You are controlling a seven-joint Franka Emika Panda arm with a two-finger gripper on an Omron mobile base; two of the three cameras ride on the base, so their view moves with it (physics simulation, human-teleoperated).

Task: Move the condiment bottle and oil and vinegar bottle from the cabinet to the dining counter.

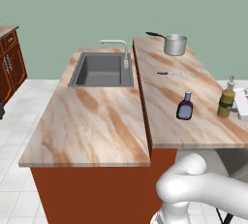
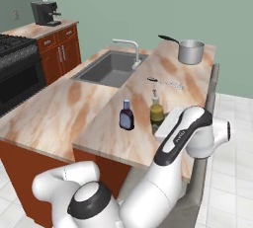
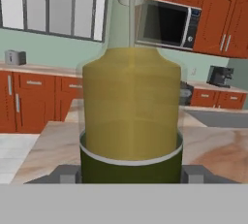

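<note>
Left base view: the dining bench (image 1: 169, 97) runs from twelve o'clock down toward five, with the brown bottle (image 1: 185, 106) standing upright at about three o'clock. The yellow oil bottle (image 1: 226, 100) is held upright in the jaws above the bench toward the right edge, well apart from the brown one. A pot (image 1: 174, 44) sits at the far end near one o'clock, and a small utensil (image 1: 175, 73) lies between the pot and the bottles. The sink (image 1: 102, 70) is set in the lower bench at eleven o'clock.

Right base view: the brown bottle stands on the dining bench near the centre, at nine o'clock of the oil bottle (image 2: 157, 108). The arm's wrist reaches in just in front of the oil bottle from five o'clock; its jaws are hidden here.

Hand view: the oil bottle (image 3: 131, 116) is dead centre, very close. The two fingertips (image 3: 65, 173) show low on either side of its base, about as wide as the bottle; they hold it.

Risk, as I judge it: if the jaws open while the bottle is still above the bench, it could fall.
</note>
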